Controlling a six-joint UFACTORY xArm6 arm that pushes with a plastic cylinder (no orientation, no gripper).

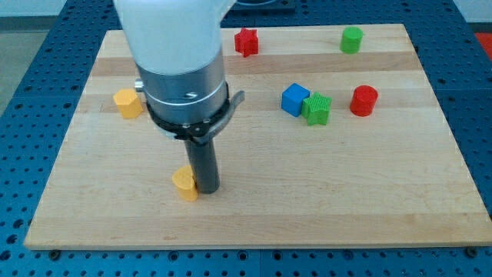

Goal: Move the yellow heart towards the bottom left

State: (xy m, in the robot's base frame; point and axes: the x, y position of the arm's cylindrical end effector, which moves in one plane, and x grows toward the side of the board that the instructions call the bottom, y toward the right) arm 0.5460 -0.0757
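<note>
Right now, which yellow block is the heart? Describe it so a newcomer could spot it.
Start at the wooden board and follow the dark rod down to my tip, near the view's bottom, left of centre. The yellow heart sits against the tip on the view's left. The only other yellow block stands alone further up, near the board's left edge, and is not heart-shaped.
</note>
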